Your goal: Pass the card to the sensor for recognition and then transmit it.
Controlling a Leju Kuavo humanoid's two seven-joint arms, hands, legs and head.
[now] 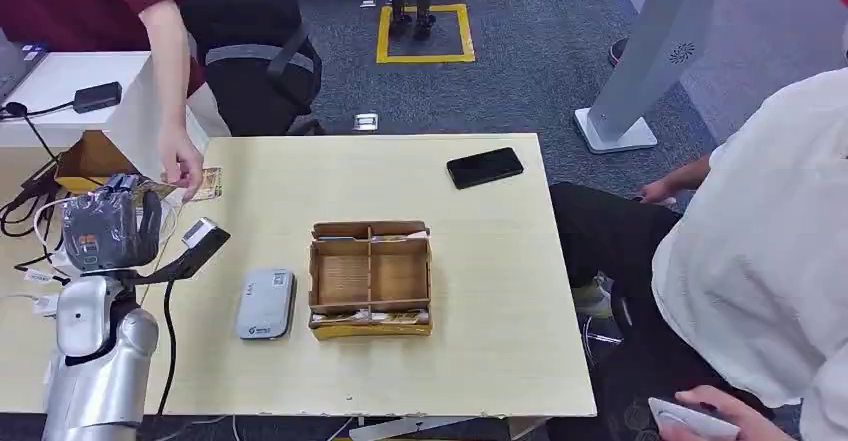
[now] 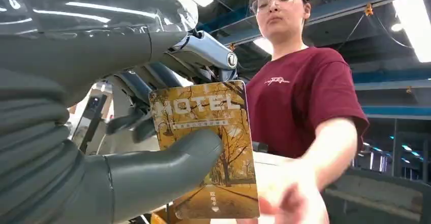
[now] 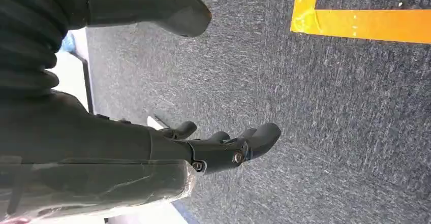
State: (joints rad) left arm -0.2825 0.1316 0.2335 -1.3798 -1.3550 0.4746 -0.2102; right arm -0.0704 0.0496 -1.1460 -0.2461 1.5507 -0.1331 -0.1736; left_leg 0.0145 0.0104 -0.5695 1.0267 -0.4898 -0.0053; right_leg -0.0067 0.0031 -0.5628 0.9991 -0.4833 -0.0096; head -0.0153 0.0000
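Note:
My left hand (image 1: 108, 227) is raised at the table's left edge and pinches a yellow hotel card (image 2: 208, 148) between thumb (image 2: 162, 170) and fingers. The card (image 1: 206, 183) sticks out toward a person in a red shirt (image 2: 300, 102). That person's hand (image 1: 180, 169) touches the card's far end. The grey sensor pad (image 1: 266, 303) lies flat on the table, to the right of my left hand and nearer the front edge. My right hand (image 3: 228, 145) hangs over grey carpet, fingers loosely apart and holding nothing.
A cardboard box with compartments (image 1: 370, 279) stands mid-table beside the sensor. A black phone (image 1: 485, 167) lies at the table's far right. A person in white (image 1: 760, 261) sits at the right holding a handheld controller. Cables (image 1: 30, 211) and a white desk (image 1: 70, 91) are at the left.

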